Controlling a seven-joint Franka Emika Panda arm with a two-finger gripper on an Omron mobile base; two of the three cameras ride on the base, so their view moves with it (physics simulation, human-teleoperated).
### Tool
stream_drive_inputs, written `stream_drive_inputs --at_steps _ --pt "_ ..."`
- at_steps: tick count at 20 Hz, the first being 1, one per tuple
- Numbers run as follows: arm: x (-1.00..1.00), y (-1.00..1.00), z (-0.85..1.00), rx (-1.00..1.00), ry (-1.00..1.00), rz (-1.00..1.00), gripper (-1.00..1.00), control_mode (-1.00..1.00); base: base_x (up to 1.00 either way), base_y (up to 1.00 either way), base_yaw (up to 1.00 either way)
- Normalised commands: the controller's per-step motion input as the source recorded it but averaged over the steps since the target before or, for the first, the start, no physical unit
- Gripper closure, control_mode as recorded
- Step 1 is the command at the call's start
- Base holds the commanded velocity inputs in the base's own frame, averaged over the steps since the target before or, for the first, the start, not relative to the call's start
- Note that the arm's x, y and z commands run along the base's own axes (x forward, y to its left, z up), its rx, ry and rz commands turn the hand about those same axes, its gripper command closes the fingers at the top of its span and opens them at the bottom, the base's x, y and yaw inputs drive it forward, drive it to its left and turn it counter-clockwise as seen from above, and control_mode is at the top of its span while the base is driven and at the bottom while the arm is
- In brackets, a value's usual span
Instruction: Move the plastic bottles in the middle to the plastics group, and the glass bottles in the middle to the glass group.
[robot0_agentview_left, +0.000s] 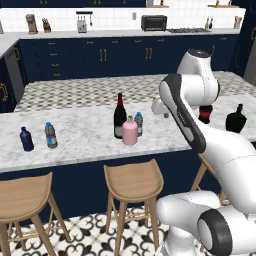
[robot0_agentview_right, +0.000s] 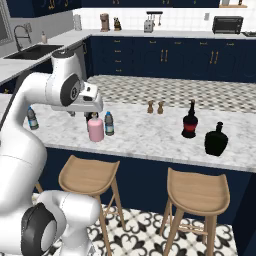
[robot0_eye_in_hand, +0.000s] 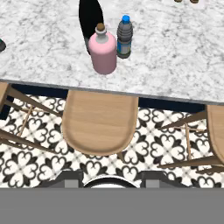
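Spanning the room, marble counter above 2 stools

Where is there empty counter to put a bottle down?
Bare marble lies between the small clear water bottle at the left and the tall dark wine bottle. More lies between the middle cluster and the red-bottomed dark bottle. It is crowded around the squat pink bottle.

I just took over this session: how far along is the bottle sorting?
Nothing looks sorted yet. The tall dark wine bottle with red cap, the squat pale-pink bottle with brown stopper and the small clear-grey water bottle with blue cap all stand together mid-counter. Nothing seems in hand; the hand view looks down at them over a wooden stool. All three moves remain, to the plastics pair and glass pair.
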Motion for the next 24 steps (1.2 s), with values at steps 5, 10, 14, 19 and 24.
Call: stream_drive_inputs --at_steps 5,10,14,19,24 --pt "-0.11 0.09 -0.01 0.00 0.00 0.01 -1.00 -1.00 0.00 0.00 0.00" --pt "0.09 0.61 -0.05 0.00 -0.04 0.00 -1.00 -1.00 0.00 0.00 0.00" --pt "0.31 0.75 -0.03 0.00 -0.08 -0.02 -1.00 -1.00 0.00 0.00 0.00" --pt "0.29 0.08 -0.08 0.00 -0.01 0.00 -1.00 -1.00 0.00 0.00 0.00" --pt "0.45 0.00 -0.34 0.00 -0.08 0.00 -1.00 -1.00 0.00 0.00 0.00"
